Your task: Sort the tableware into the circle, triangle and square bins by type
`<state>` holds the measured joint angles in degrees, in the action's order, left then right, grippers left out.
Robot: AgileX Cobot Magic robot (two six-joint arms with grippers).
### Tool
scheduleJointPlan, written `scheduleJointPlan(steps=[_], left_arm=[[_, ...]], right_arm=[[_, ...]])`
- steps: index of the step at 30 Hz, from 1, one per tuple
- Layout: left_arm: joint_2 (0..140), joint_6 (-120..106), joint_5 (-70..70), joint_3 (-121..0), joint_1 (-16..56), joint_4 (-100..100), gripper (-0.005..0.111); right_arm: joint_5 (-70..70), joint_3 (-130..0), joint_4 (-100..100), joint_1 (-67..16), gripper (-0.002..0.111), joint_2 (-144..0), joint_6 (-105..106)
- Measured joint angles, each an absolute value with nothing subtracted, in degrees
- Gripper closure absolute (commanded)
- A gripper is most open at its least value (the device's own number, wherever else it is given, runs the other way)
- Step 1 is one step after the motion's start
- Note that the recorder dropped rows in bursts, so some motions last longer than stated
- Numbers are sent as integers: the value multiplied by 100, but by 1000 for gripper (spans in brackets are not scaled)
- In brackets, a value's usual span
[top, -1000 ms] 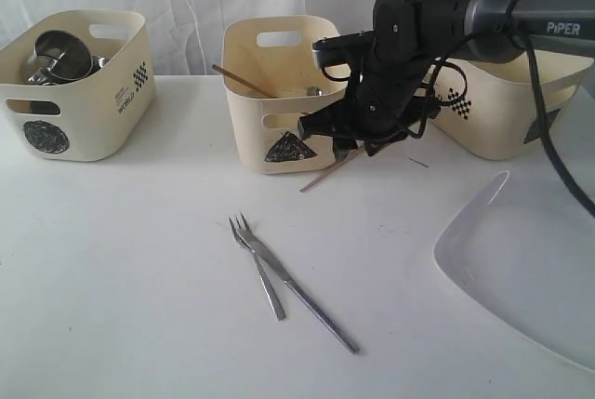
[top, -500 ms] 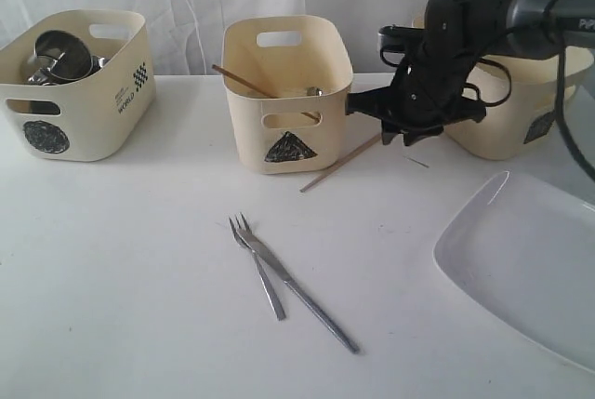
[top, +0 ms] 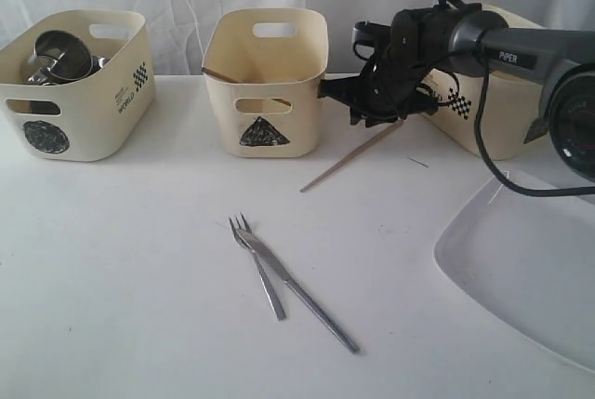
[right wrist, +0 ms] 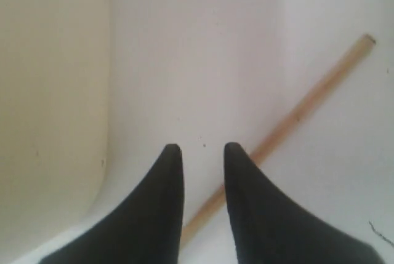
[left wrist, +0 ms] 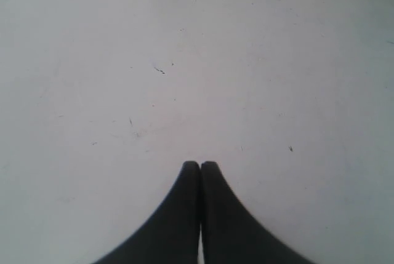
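Observation:
A wooden chopstick (top: 351,159) (right wrist: 308,107) lies on the white table between the triangle bin (top: 265,92) and the square bin (top: 493,106). My right gripper (top: 370,109) (right wrist: 200,148) hovers over its far end, open, with nothing between the fingers. Another chopstick (top: 223,75) leans inside the triangle bin. Steel mugs (top: 60,55) sit in the circle bin (top: 79,106). A fork (top: 270,292) and a knife (top: 316,311) lie crossed in the middle of the table. My left gripper (left wrist: 200,164) is shut over bare table and does not show in the exterior view.
A large white plate (top: 521,269) lies at the front right, partly past the frame's edge. White curtains hang behind the bins. A wall of one bin (right wrist: 49,92) stands close beside the right gripper.
The right gripper drew back and down, ending near the triangle bin's right side, and its jaws narrowed. The triangle bin shifted left. The chopstick on the table stayed put.

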<state>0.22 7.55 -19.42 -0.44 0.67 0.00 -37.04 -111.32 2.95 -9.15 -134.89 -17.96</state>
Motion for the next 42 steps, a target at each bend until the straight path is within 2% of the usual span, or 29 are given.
scheduleJointPlan(steps=[7, 17, 27, 38, 42], left_arm=[[22, 745, -1942, -44, 67, 0, 106], [22, 745, -1942, -44, 67, 0, 106], [22, 745, -1942, -44, 67, 0, 106], [22, 745, -1942, -44, 67, 0, 106], [22, 745, -1942, -44, 67, 0, 106]], right_arm=[[-3243, -11177, 269, -915, 85, -13654, -1796], [-3319, -11177, 132, -915, 85, -13974, -1796], [-4970, -11239, 96, -915, 85, -13799, -937], [-5638, -11363, 96, -915, 85, -13368, -681], [-6443, -11407, 96, -915, 78, -13123, -670]])
